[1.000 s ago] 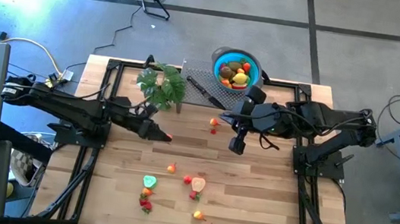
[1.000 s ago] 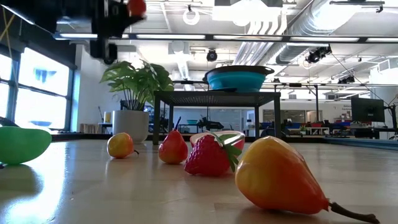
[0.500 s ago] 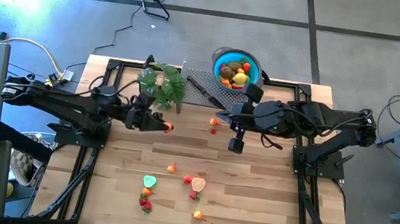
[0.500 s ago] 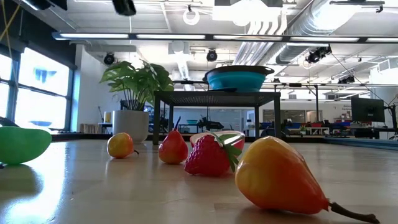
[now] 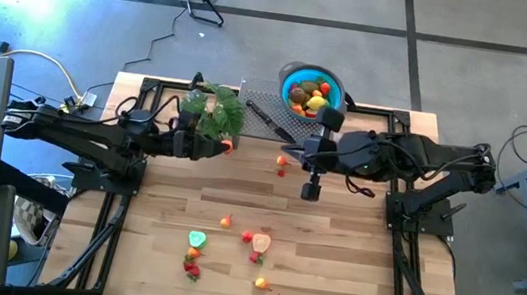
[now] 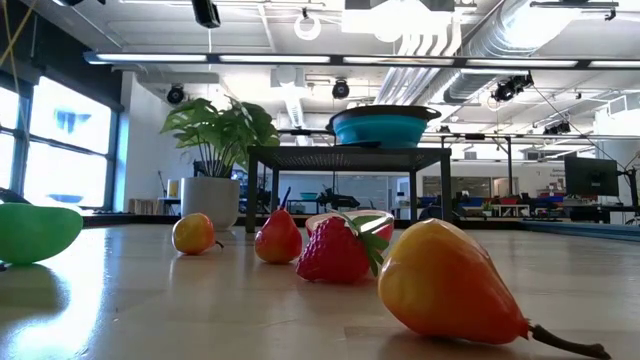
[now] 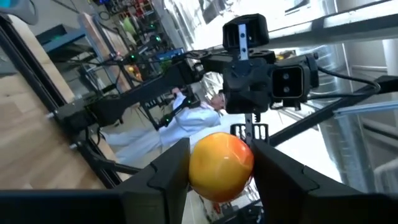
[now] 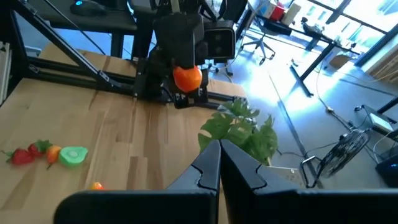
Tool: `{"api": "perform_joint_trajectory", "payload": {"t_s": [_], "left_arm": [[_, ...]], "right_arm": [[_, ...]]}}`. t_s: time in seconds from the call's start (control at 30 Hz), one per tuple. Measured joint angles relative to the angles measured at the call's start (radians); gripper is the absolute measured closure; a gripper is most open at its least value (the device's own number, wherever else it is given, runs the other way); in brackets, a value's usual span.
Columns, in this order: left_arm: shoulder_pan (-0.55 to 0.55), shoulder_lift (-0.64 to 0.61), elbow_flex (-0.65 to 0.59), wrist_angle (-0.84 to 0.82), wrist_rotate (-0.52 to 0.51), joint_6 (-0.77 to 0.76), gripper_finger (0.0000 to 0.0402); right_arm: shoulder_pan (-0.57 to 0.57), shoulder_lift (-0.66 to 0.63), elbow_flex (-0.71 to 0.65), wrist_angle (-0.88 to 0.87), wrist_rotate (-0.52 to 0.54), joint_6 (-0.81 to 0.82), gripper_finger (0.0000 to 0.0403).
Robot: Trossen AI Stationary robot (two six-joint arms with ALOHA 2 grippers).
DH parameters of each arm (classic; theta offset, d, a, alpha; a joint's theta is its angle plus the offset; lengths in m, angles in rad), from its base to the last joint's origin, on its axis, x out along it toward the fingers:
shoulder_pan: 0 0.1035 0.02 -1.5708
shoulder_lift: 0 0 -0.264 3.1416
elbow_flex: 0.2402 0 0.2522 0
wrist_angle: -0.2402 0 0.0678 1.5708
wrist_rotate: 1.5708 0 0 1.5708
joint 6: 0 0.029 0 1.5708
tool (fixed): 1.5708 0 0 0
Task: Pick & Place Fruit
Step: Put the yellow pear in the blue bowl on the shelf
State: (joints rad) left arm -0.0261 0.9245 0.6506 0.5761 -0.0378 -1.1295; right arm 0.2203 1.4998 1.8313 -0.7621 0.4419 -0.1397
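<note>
The left gripper (image 5: 223,145) is clamped on a small orange fruit (image 7: 221,165), held up in the air at upper centre-left of the overhead shot, right beside the leafy plant (image 5: 213,111). The wrist shot shows the fruit pinched squarely between both fingers (image 7: 166,171), so the grip looks solid to me.

The blue bowl (image 5: 291,74) sits at top centre on a dark rack, already holding several fruits. I'd say the job now is carrying this one over there. To do it well I'd keep the fruit high enough to clear the plant and the rack edge, swing toward the right of the frame, and only let go once it's directly over the bowl.

The right gripper (image 5: 311,190) hangs near centre with its jaws pressed together, empty. It's roughly in the path, so leave room.

Most of the other loose fruit (image 5: 258,240) is scattered in the lower centre of the table, with two small pieces at upper centre by the right gripper.

Compared with a second ago, the left arm has lifted and moved from the table's left-middle up toward the plant. It has also dropped out of the low shot.
</note>
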Motion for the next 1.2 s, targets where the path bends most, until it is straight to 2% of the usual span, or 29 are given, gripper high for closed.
{"api": "perform_joint_trajectory", "payload": {"t_s": [0.37,0.5,0.6,0.87,0.97,1.07,1.2], "left_arm": [[0.0,0.0,0.0,0.006,-0.026,0.039,0.0247],[0.0,0.0,0.0,0.007,-0.05,0.052,0.0247],[0.0,0.0,0.0,0.007,-0.072,0.052,0.0247],[0.0,0.0,0.0,0.01,-0.089,0.057,0.0247],[0.0,0.0,0.0,0.013,-0.088,0.07,0.0247],[0.0,0.0,0.0,0.017,-0.088,0.077,0.0247],[0.0,0.0,0.0,0.019,-0.084,0.078,0.0247]], "right_arm": [[-0.011,0.016,-0.002,0.095,0.002,-0.049,0.0399],[-0.024,0.014,-0.002,0.118,0.002,-0.049,0.0381],[-0.026,0.014,-0.002,0.117,-0.012,-0.049,0.0346],[-0.034,0.06,0.0,0.155,-0.117,-0.035,0.0202],[-0.039,0.082,-0.001,0.16,-0.135,-0.025,0.016],[-0.045,0.099,0.0,0.168,-0.131,0.008,0.0133],[-0.045,0.131,0.0,0.171,-0.13,0.037,0.0118]]}}
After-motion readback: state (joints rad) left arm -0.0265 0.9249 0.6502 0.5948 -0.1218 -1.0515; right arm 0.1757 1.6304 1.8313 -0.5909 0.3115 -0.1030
